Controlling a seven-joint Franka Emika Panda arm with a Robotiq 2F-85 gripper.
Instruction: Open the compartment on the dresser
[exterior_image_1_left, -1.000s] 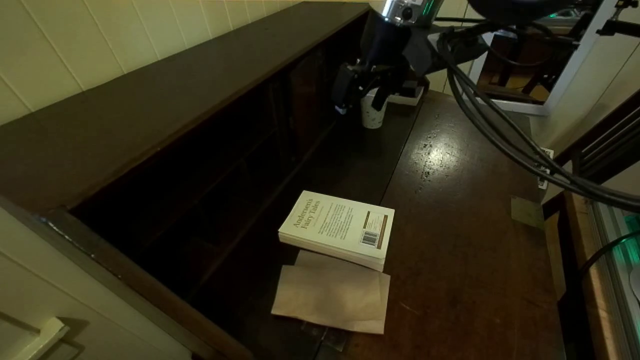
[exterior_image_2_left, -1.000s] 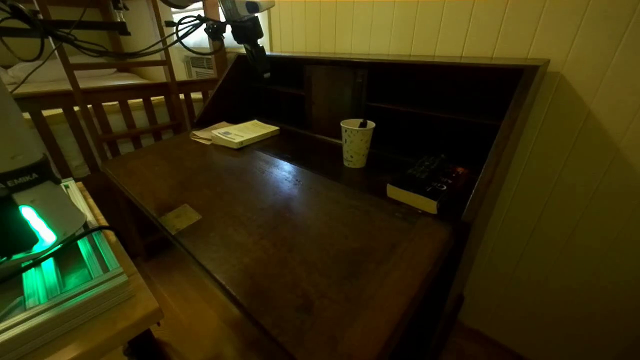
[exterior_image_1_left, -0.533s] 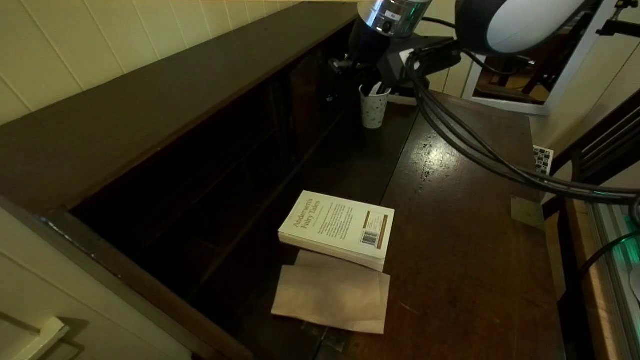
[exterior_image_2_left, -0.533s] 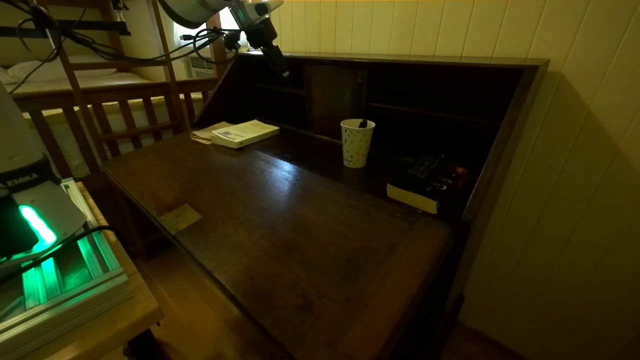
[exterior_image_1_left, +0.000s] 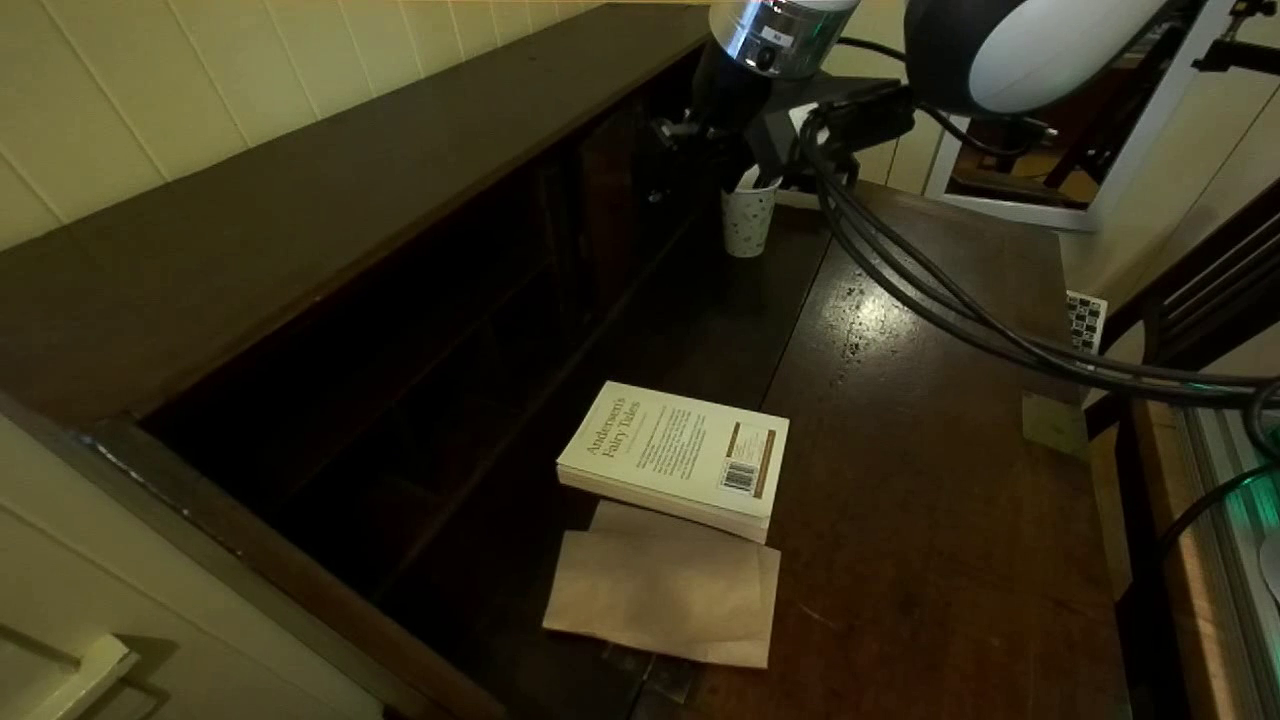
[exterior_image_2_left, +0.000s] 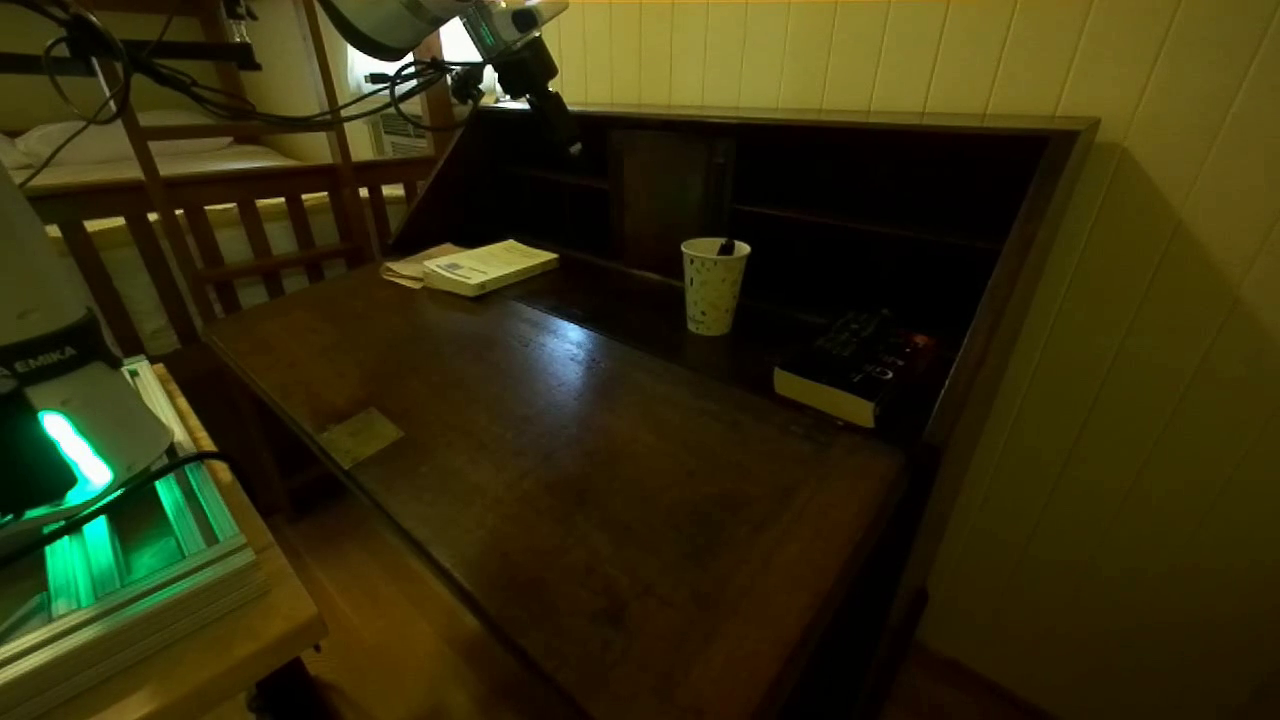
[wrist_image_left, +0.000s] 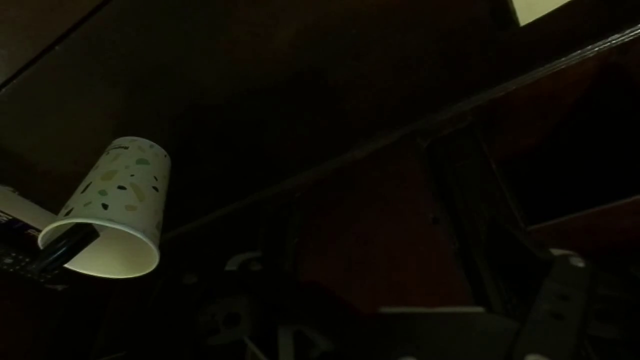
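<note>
The dresser (exterior_image_2_left: 520, 450) is dark brown wood with a glossy flat top and a raised back row of cubbyholes. In its middle a flat reddish-brown door panel (exterior_image_2_left: 668, 190) covers a compartment and looks closed. The panel also shows in the wrist view (wrist_image_left: 380, 235), with a small dark spot near one edge. My gripper (exterior_image_1_left: 695, 188) is high by the cubbyholes, and its tip shows just left of the panel in an exterior view (exterior_image_2_left: 573, 147). In the wrist view the gripper (wrist_image_left: 407, 265) has its fingers spread, with the panel between them. Contact cannot be told; the picture is very dark.
A speckled paper cup (exterior_image_2_left: 713, 290) with a dark item in it stands on the dresser near the panel. A dark thick book (exterior_image_2_left: 850, 365) lies right of it. A cream book (exterior_image_1_left: 680, 455) and brown paper (exterior_image_1_left: 660, 595) lie at the other end. Cables (exterior_image_1_left: 950, 300) hang from the arm.
Over the last second my gripper moved toward the cubbyholes and the middle door panel, mostly in the first half second. It barely moved since. The cup, books and panel have not moved.
</note>
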